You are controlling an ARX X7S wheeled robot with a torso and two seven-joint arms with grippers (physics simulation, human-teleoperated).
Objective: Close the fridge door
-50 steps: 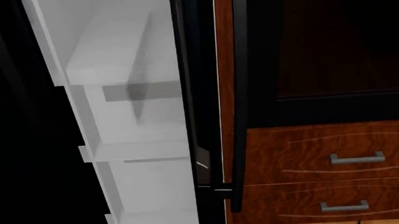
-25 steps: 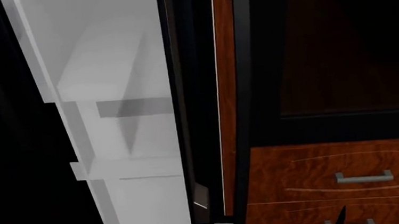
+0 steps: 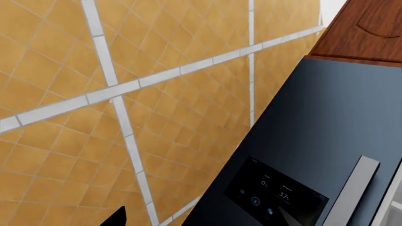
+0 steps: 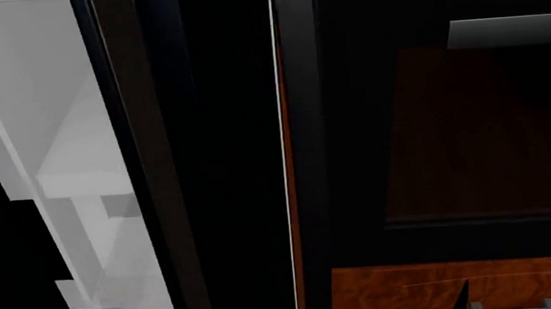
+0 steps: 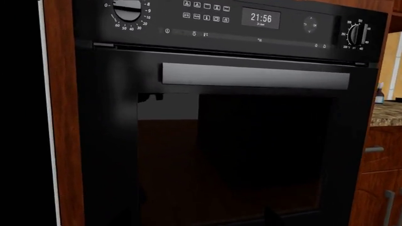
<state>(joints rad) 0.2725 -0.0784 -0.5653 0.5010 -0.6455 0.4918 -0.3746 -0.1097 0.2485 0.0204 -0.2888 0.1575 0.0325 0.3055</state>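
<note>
Tiled wall [image 3: 75, 141]: orange-tan diamond tiles crossed by pale grout bands, seen from the left wrist view. A dark fridge panel [image 3: 326, 136] with a small display is seen over it; contact with the wall cannot be told. White shelves [image 4: 71, 185] are seen bare in the head view.

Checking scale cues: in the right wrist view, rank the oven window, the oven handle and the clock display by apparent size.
1. Oven window, by far the largest.
2. Oven handle, a long silver bar.
3. Clock display, smallest.
</note>
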